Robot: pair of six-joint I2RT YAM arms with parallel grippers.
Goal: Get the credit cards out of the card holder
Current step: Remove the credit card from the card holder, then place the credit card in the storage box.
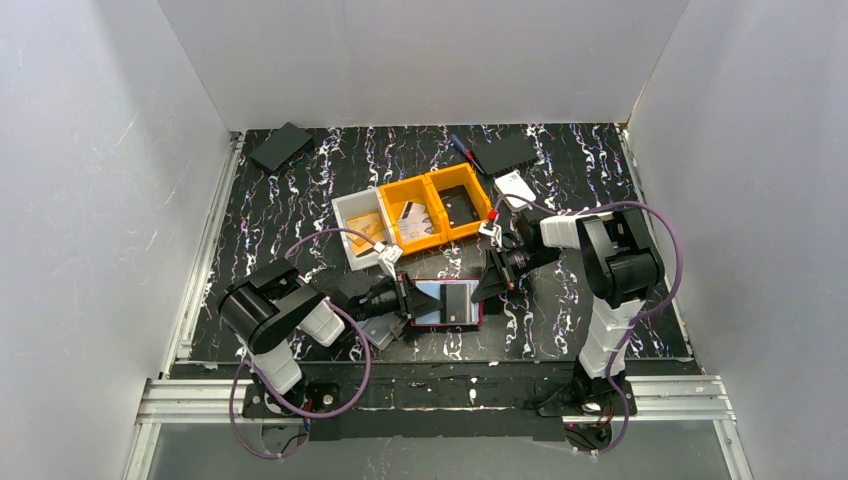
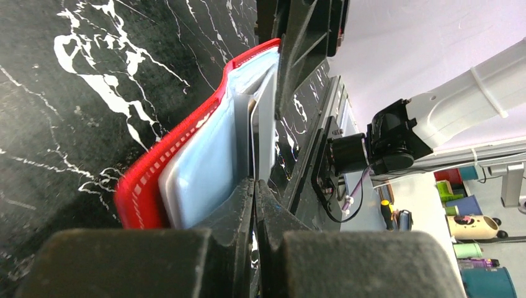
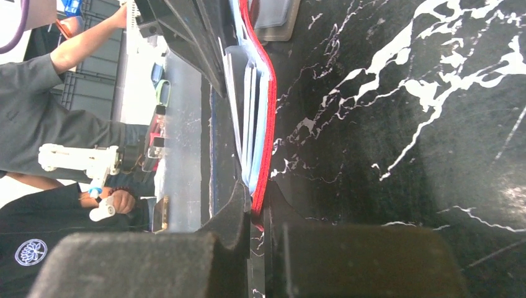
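The red card holder is held open above the black marbled table, its silvery inside facing up. My left gripper is at its left edge. In the left wrist view the fingertips are pressed together on the edge of a thin greyish card that stands out of the red holder. My right gripper is at the holder's right edge. In the right wrist view it is shut on the holder's red rim.
Behind the holder stand a white bin with a tan card in it and two orange bins. A grey flat piece lies by my left gripper. Black flat items and a white card lie at the back.
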